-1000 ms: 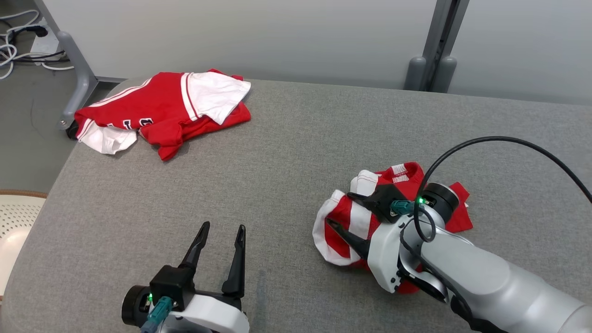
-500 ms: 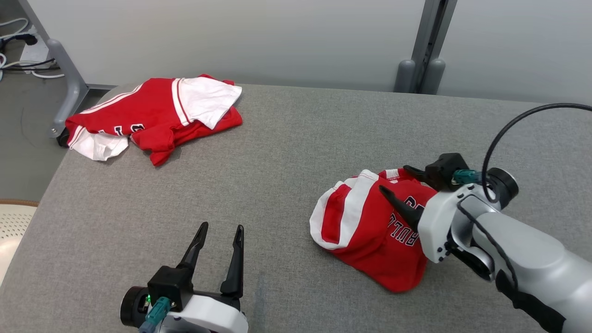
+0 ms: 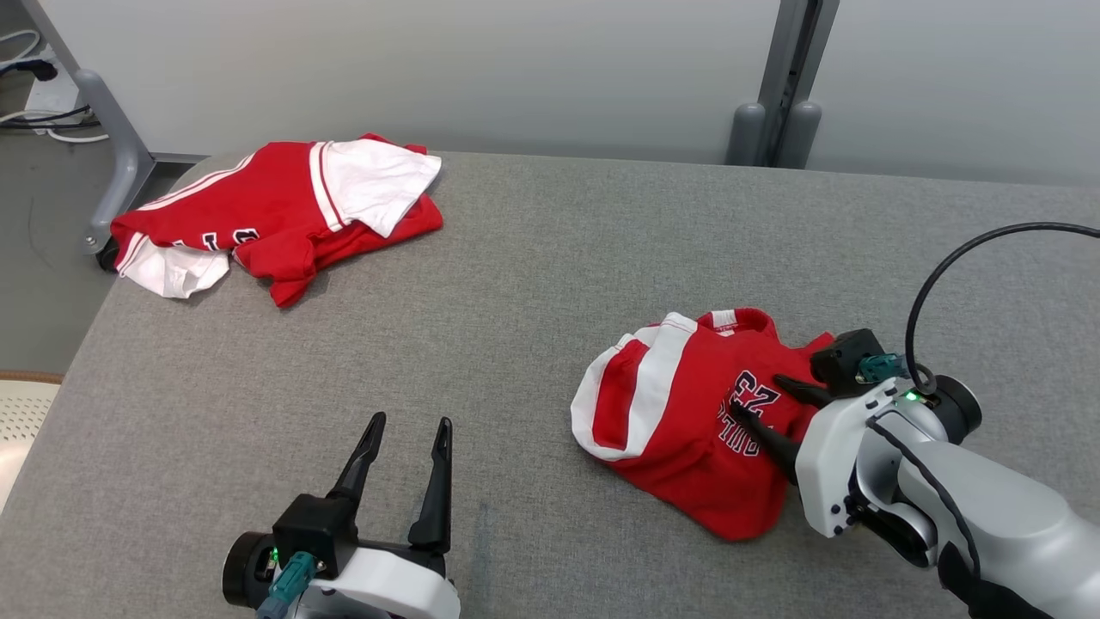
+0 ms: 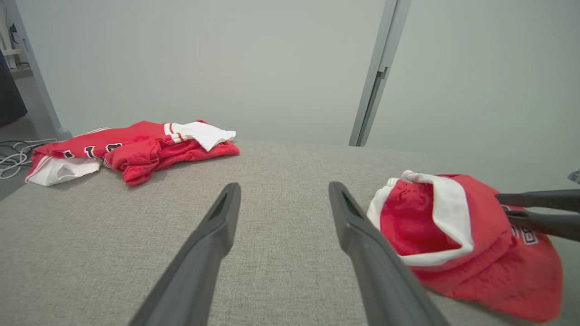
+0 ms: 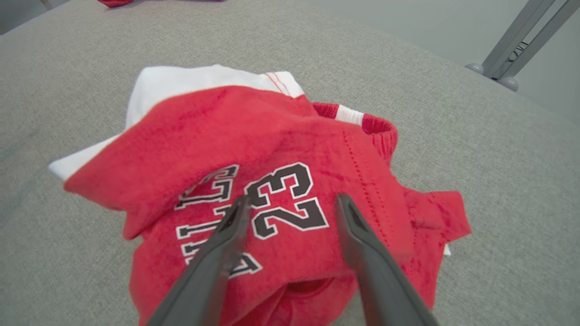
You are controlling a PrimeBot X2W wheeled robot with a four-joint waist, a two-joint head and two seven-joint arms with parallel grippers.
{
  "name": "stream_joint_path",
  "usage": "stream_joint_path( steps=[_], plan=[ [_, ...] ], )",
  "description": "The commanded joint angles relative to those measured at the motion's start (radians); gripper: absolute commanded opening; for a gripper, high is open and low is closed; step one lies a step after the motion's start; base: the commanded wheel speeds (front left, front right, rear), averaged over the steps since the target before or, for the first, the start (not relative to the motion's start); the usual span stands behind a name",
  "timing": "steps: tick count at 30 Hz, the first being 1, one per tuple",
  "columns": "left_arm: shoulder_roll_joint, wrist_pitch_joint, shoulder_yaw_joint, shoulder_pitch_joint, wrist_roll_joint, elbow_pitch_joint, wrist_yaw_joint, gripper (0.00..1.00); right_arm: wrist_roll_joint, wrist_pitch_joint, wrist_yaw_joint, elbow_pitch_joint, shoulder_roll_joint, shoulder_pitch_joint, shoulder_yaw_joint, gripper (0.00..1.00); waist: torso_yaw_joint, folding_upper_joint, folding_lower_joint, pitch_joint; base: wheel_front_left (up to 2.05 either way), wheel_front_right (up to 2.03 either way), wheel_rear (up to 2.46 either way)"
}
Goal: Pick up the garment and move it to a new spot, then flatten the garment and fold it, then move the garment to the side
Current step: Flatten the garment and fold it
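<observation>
The grey fabric bench (image 3: 533, 258) extends beneath and beyond the left tool (image 3: 412, 419). A red-and-white clothing pile (image 3: 275, 211) lies far ahead-left of that tool. Grey metal posts (image 3: 778, 103) stand beyond the bench, ahead-right. Cables (image 4: 16, 158) lie on the floor, far left.

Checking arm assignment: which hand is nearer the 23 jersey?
Right. The right hand hovers open over the print on the 23 jersey; the left hand sits open, apart, off to its left.
</observation>
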Motion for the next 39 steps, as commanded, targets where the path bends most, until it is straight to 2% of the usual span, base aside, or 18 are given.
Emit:
stream_joint_path(
  steps=[1, 2, 3, 21, 22, 23, 25, 31, 39],
  plan=[
    [0.004, 0.000, 0.004, -0.004, 0.005, -0.002, 0.000, 1.00, 0.003, -0.002, 0.000, -0.003, 0.003, 0.010, 0.001, 0.42, 0.001, -0.0001, 0.0000, 0.001, 0.00, 0.00, 0.00],
    [0.004, 0.000, 0.004, -0.005, 0.005, -0.001, 0.001, 1.00, 0.002, -0.012, 0.000, -0.002, 0.006, 0.011, 0.002, 0.27, 0.001, -0.0001, 0.0000, 0.002, 0.00, 0.00, 0.00],
    [0.004, 0.000, 0.004, -0.006, 0.006, 0.001, 0.002, 1.00, 0.002, -0.024, 0.000, 0.006, 0.009, 0.012, 0.002, 0.00, 0.001, -0.0001, 0.0000, 0.002, 0.00, 0.00, 0.00],
    [0.004, 0.000, 0.006, 0.016, 0.018, 0.004, -0.004, 1.00, -0.023, -0.159, 0.000, 0.125, 0.045, 0.010, -0.055, 0.00, -0.029, -0.0001, 0.0000, -0.019, 0.00, 0.00, 0.00],
    [0.004, 0.000, 0.006, 0.017, 0.018, 0.005, -0.004, 1.00, -0.022, -0.163, 0.000, 0.129, 0.048, 0.010, -0.062, 0.09, -0.029, -0.0001, 0.0000, -0.020, 0.00, 0.00, 0.00],
    [0.004, 0.000, 0.005, 0.019, 0.018, 0.006, -0.004, 1.00, -0.024, -0.166, 0.000, 0.133, 0.051, 0.010, -0.066, 0.27, -0.029, -0.0001, 0.0000, -0.021, 0.00, 0.00, 0.00],
    [0.004, 0.000, 0.005, 0.021, 0.018, 0.007, -0.005, 1.00, -0.022, -0.168, 0.000, 0.138, 0.057, 0.013, -0.074, 1.00, -0.029, -0.0001, 0.0000, -0.024, 0.00, 0.00, 0.00],
    [0.004, 0.000, -0.003, 0.017, 0.018, 0.010, -0.008, 1.00, -0.022, -0.122, 0.000, 0.142, 0.070, 0.011, -0.055, 1.00, -0.021, -0.0001, 0.0000, -0.023, 0.00, 0.00, 0.00],
    [0.004, 0.000, -0.006, 0.006, 0.014, 0.009, -0.007, 1.00, 0.008, 0.023, 0.000, 0.139, 0.048, -0.012, -0.017, 1.00, 0.003, -0.0001, 0.0000, -0.010, 0.00, 0.00, 0.00]
  ],
)
